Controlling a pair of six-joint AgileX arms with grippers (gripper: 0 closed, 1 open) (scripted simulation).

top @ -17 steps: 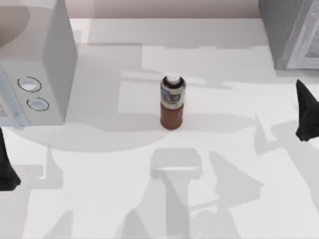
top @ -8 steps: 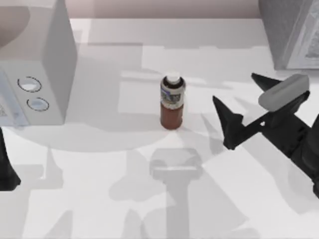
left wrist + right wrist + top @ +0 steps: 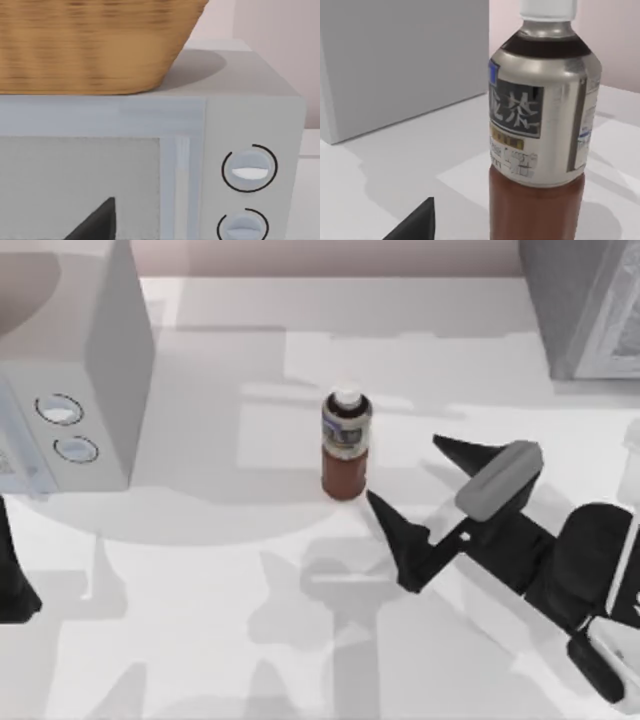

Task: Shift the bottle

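The bottle stands upright near the middle of the table, with a reddish-brown body, a white cap and a grey-blue label band. My right gripper lies just to its right and slightly nearer the front, open, with its two dark fingers pointing toward the bottle and not touching it. The right wrist view has the bottle close up, with one dark fingertip at the picture's edge. My left gripper stays parked at the table's left edge.
A white microwave with two round knobs takes up the back left. A woven basket sits on top of it. A grey cabinet stands at the back right.
My right arm has come in from the right edge toward the bottle, with its fingers apart. The bottle and the left arm have not moved.
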